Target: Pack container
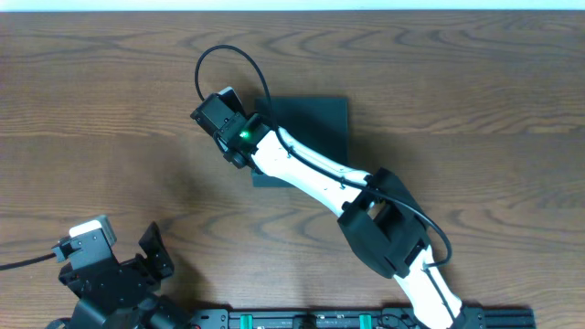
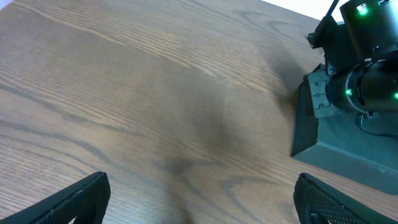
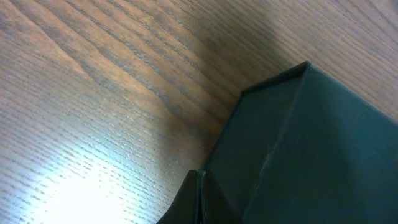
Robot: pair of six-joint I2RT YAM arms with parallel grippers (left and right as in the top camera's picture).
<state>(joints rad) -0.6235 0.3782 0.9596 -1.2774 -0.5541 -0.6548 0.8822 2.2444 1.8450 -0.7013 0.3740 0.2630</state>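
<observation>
Overhead: your right arm (image 1: 311,169) reaches from the bottom right corner diagonally up and left, with its white forearm passing over the container (image 1: 320,119). Its wrist, showing a green light, sits at the box's left edge, and the fingers are hidden beneath it. The container lies flat on the wooden table (image 1: 475,100), a little above centre. It is square, so no side reads as longer, and its edges run nearly parallel to the table's, turned only slightly. Your left arm (image 1: 110,274) is folded low in the bottom left corner, well apart from the box.

Left wrist: your left gripper (image 2: 199,202) is spread wide with nothing in it, only bare wood between the two fingers. The container stands far right with one corner turned towards this camera, and the right arm's wrist hangs over it.

Right wrist: your right gripper (image 3: 200,199) is closed tight, fingers pressed together and holding nothing. It sits just beside the container's side wall, and you cannot tell whether it touches. One corner of the box points up-frame.
</observation>
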